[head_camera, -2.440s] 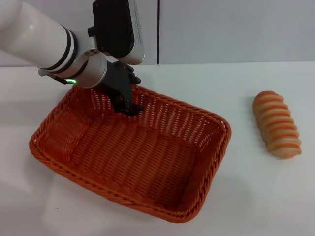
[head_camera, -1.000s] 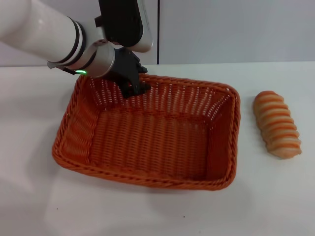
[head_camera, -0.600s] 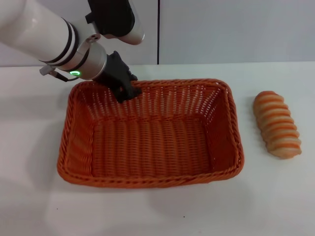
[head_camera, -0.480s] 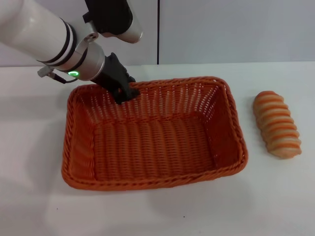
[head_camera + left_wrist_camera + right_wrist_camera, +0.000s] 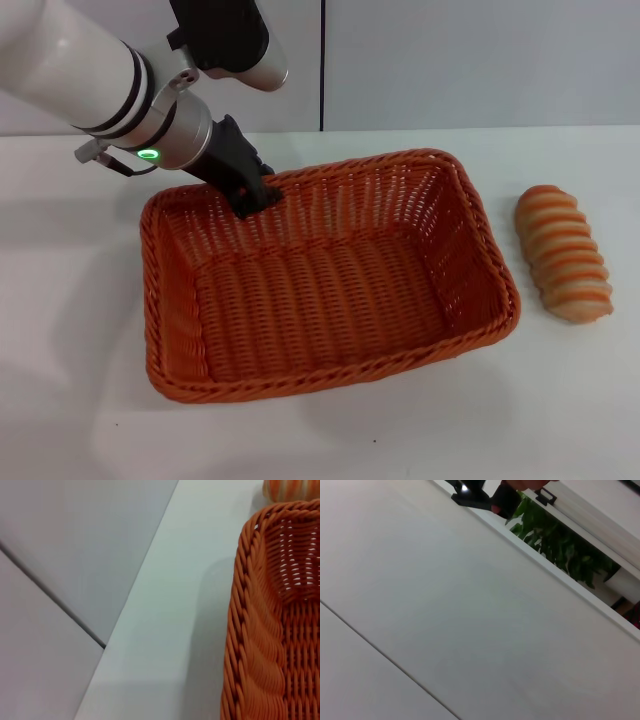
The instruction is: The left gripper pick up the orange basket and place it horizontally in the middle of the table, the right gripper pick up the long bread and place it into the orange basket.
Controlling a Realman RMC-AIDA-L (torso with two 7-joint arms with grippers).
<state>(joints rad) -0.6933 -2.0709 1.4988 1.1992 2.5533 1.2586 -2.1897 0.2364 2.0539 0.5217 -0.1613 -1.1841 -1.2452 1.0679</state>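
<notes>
the left arm [image 5: 70, 70] is thick, round and white, with black rings near its end. then comes a shiny silver wrist [image 5: 175, 135] with a small green light [image 5: 148, 154]. the left gripper [image 5: 252, 198] is black.

My left gripper [image 5: 255, 195] turns the orange basket [image 5: 330, 290] counterclockwise, its right end apparently nearer the long bread [image 5: 563, 252].

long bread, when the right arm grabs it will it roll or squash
The long bread lies flat on the table and looks oblong, so it probably won't roll far. Its ridged stripes may give some grip. It looks soft, so a hard squeeze could dent it.
</notes>
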